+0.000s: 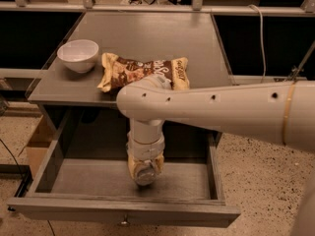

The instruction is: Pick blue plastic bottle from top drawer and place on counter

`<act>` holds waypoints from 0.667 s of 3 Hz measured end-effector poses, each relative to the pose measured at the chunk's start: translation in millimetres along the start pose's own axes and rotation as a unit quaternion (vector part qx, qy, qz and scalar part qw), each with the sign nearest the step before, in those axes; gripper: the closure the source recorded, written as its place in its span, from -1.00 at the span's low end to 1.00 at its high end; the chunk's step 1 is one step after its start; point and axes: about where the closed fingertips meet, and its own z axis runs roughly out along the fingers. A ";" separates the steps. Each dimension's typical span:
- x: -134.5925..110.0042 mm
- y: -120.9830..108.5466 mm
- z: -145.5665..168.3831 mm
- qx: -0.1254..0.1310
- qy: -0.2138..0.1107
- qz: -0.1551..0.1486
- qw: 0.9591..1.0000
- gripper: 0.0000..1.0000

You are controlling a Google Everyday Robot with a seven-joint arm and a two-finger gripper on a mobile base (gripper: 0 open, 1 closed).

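The top drawer (123, 213) is pulled open below the counter (152, 38). My gripper (145, 173) reaches straight down into the drawer near its middle. Its yellowish fingers (133, 165) sit on either side of a small round pale object, the blue plastic bottle (145, 174), seen end-on just above the drawer floor. The fingers look closed on it. My arm (221, 109) crosses in from the right and hides the counter's front right edge and part of the drawer's back.
A white bowl (78, 54) stands at the counter's front left. A brown and yellow snack bag (140, 70) lies at the counter's front middle. A cardboard box (37, 146) sits on the floor left of the drawer.
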 end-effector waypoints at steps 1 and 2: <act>13.2 -10.8 -20.9 -0.010 -0.011 -0.012 1.000 1.00; 56.1 -53.1 -67.9 -0.028 -0.049 -0.018 0.998 1.00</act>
